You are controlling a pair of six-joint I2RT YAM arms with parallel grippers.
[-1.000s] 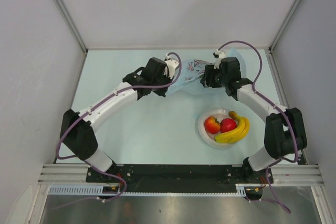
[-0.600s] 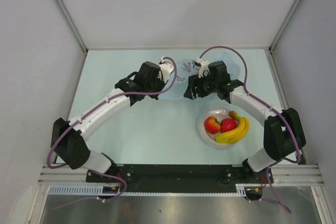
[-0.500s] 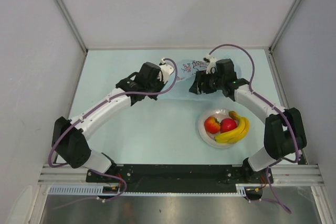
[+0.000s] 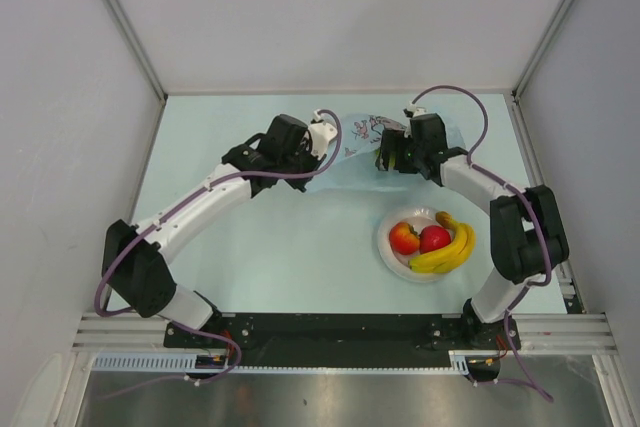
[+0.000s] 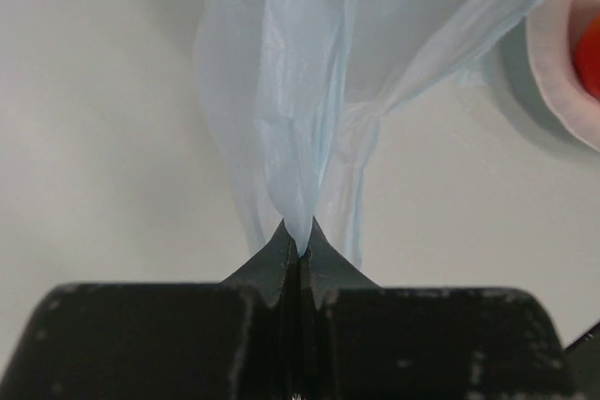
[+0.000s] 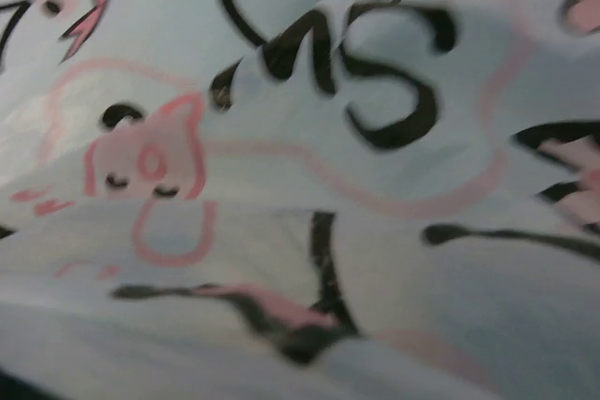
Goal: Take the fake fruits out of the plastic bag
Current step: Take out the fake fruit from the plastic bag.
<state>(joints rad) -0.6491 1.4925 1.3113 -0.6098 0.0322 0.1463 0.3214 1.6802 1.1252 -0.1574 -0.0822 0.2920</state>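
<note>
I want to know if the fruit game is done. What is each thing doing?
Thin light-blue plastic bag: bunched up, pinched at one end.
Left gripper: shut on the bag.
Right gripper: at the bag; open.
Yellow plastic banana: lying on the plate.
Two red round plastic fruits: on the plate.
Round white plate: holding three fruits.

1. The left arm (image 4: 200, 199) and the right arm (image 4: 470, 179) are built of smooth white tubular links joined by chunky black joint housings.
2. A thin purple cable (image 4: 447, 87) runs along each arm.
3. The left fingers (image 5: 270, 267) are matte black, tapering to thin tips, with pale scuffs.
4. A black base plate (image 4: 330, 329) carries both arms, fronted by a ribbed silver rail.
</note>
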